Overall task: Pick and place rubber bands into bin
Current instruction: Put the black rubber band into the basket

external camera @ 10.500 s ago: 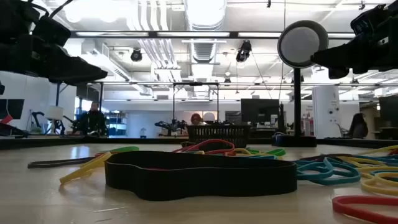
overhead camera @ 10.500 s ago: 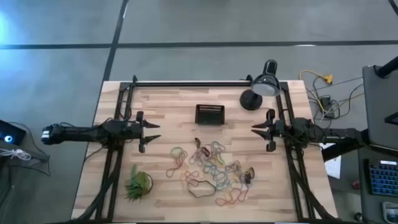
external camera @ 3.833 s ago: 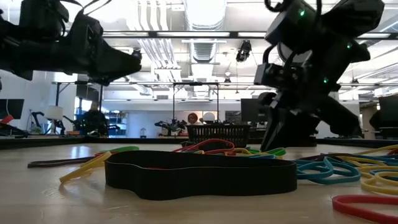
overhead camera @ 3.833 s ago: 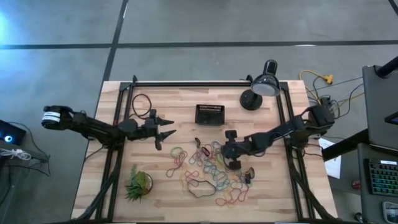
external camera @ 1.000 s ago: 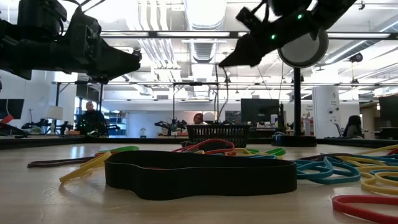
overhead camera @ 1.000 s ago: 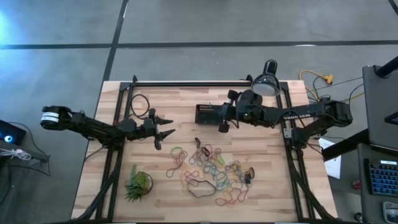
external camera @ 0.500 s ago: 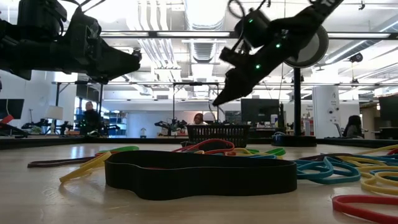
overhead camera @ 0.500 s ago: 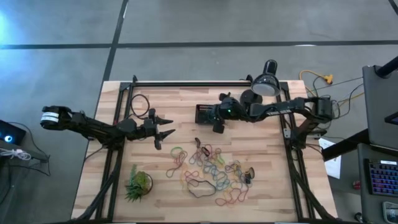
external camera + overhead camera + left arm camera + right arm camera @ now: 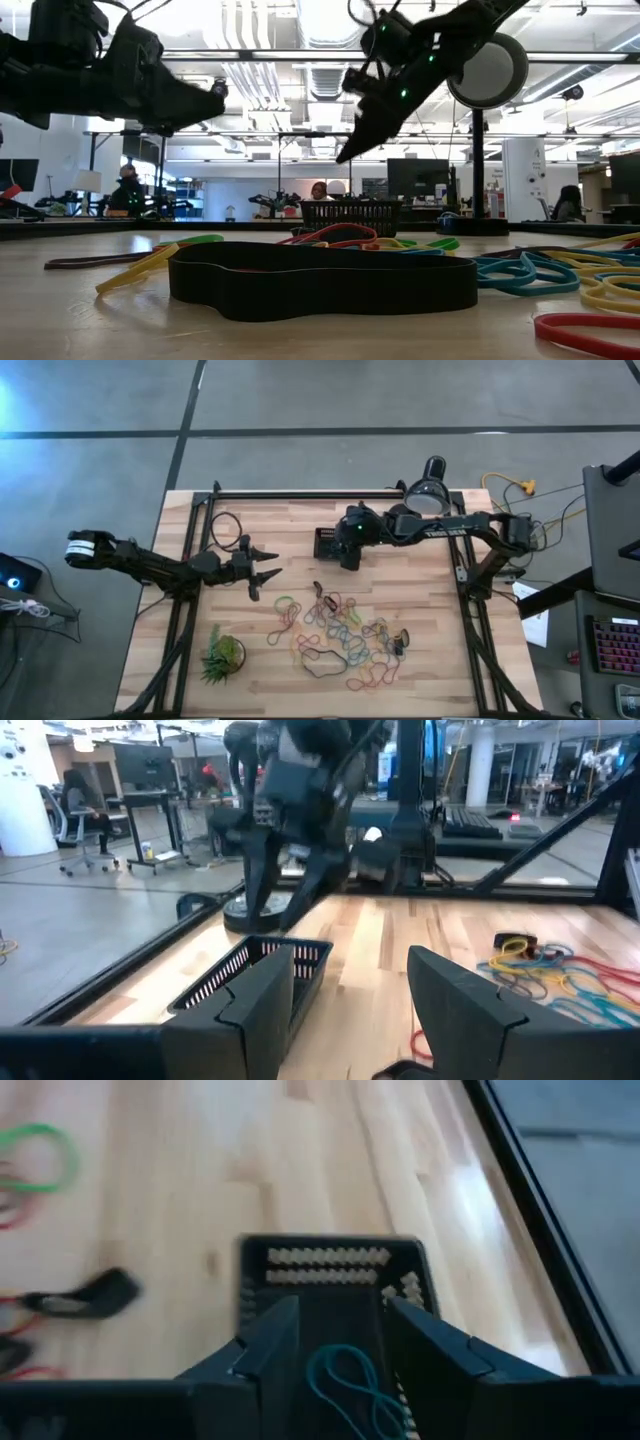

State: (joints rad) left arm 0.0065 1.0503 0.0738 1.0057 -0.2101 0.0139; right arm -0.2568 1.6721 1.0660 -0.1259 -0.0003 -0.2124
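L gripper [image 9: 268,566] hangs over the table's left-middle, fingers spread wide and holding nothing, pointing toward centre; it waits there, same spot as 0.5 s ago. Rubber bands [image 9: 340,630] lie in a loose scatter at centre-front, well apart from both tools. Bin [image 9: 330,543] sits at centre-back, long axis running across the table L-R. R gripper [image 9: 347,552] is right above the bin's right end, so R arm is by far the nearer. In the R wrist view a teal band [image 9: 350,1385] lies down in the bin, clear of its fingers [image 9: 268,1342], which are opening, and the bin [image 9: 330,1260] lies straight below/ahead — the drop looks done; the band is already released. Vs 1 s ago: R gripper was off the bin's right side, now it's over it; pile looks unchanged. Lamp [image 9: 420,500] stands back-right.
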